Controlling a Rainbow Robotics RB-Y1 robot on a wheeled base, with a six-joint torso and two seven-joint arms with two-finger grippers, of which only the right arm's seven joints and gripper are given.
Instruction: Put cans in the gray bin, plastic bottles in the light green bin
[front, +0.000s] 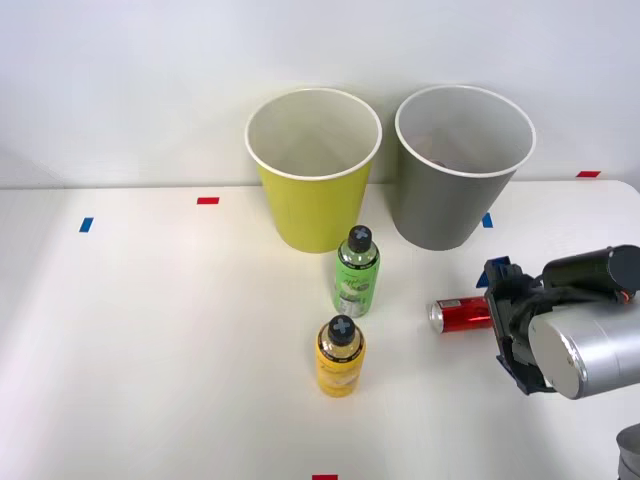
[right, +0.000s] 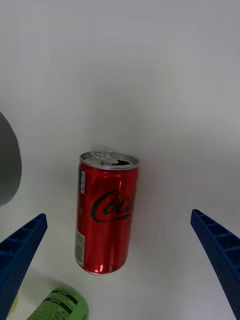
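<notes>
The red can (front: 460, 313) lies on its side on the white table, in front of the gray bin (front: 455, 195). My right gripper (front: 506, 325) hovers just right of the can, open, its blue fingers spread wider than the can. In the right wrist view the can (right: 106, 215) lies between the fingers (right: 20, 250) untouched, its opened top pointing away from me. The green plastic bottle (front: 356, 272) stands upright in front of the light green bin (front: 312, 195); its side shows in the right wrist view too (right: 57, 304). The yellow plastic bottle (front: 341, 356) stands nearer, also upright.
Both bins stand side by side at the back of the table near the wall. An edge of the gray bin (right: 7, 165) shows beside the can. Small tape marks dot the table: blue (front: 86, 225), red (front: 208, 200), red (front: 325, 477).
</notes>
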